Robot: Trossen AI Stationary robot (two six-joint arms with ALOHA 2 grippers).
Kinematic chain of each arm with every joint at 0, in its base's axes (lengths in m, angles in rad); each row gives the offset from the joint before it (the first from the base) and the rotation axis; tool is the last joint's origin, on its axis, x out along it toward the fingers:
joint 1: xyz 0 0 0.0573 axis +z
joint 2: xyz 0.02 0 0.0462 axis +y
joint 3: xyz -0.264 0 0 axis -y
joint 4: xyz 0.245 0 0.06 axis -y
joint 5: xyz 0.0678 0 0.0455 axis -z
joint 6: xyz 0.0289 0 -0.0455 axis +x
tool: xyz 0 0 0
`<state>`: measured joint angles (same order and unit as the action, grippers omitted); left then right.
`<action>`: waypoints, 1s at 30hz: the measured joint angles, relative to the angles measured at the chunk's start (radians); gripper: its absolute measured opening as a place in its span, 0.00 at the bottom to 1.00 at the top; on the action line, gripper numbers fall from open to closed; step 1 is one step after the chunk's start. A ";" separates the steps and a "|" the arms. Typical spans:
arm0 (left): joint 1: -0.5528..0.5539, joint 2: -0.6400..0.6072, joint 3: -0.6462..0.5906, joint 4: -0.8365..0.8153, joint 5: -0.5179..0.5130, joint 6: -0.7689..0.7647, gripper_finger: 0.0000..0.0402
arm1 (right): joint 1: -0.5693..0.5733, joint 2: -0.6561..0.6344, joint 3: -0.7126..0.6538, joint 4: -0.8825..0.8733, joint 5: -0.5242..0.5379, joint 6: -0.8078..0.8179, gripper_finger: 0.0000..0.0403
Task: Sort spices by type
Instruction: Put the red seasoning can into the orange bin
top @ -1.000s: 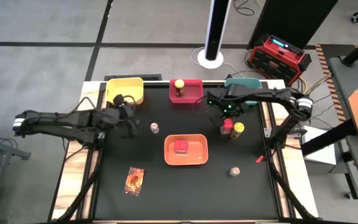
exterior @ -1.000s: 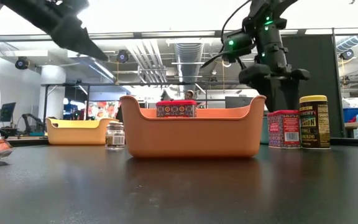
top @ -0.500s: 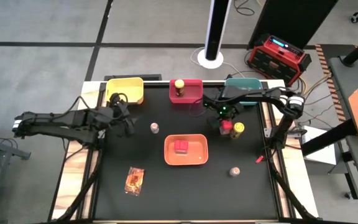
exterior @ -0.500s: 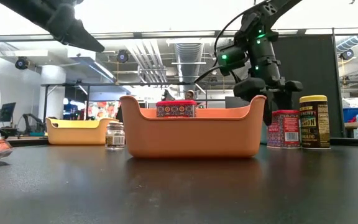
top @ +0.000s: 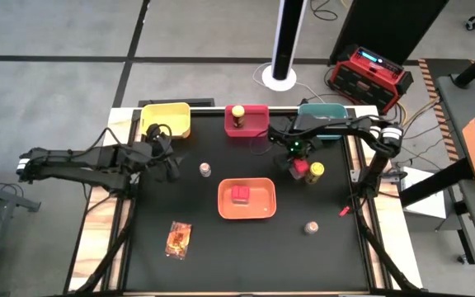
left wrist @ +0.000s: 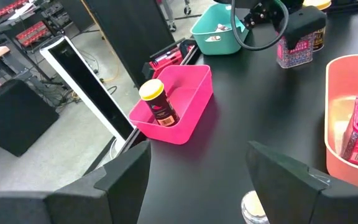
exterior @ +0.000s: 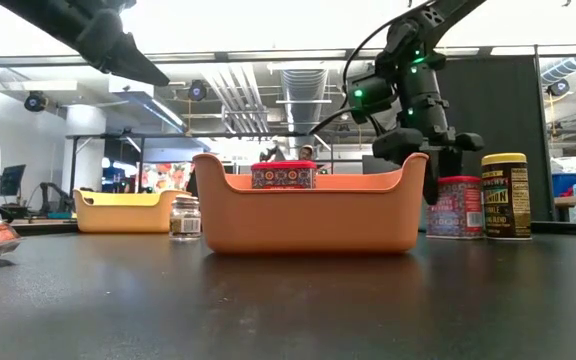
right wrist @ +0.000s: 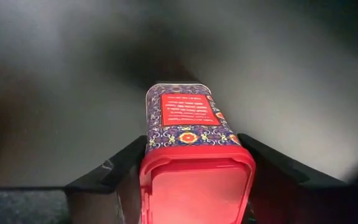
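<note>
Straddling red tub [right wrist: 191,155], right end effector [top: 297,167] stood spread, fingers flanking tub beside yellow-lidded jar [top: 316,172], near tabletop's right edge. Left end effector [left wrist: 197,180] spread, waiting near left edge.

A red-lidded tub [right wrist: 194,155] with a blue floral pattern and red label sits between the black fingers of the right tool [right wrist: 194,171]. On the black desk [top: 246,247]: yellow [top: 165,120], pink [top: 247,121], teal [top: 320,115] and orange [top: 246,199] trays, a yellow-lidded dark jar [top: 316,172].
</note>
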<state>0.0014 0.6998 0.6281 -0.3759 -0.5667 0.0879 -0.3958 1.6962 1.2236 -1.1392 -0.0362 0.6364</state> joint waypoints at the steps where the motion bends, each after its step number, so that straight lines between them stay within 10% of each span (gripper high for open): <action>1: 0.000 0.000 0.000 0.000 0.000 0.000 0.62 | 0.000 -0.002 0.000 0.002 0.005 -0.001 0.52; 30: 0.000 0.006 0.000 0.000 0.003 -0.026 0.62 | 0.220 -0.038 0.518 -0.278 0.063 -0.449 0.52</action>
<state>0.0017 0.7060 0.6281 -0.3755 -0.5640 0.0617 -0.1760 1.6586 1.7416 -1.4176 0.0266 0.1877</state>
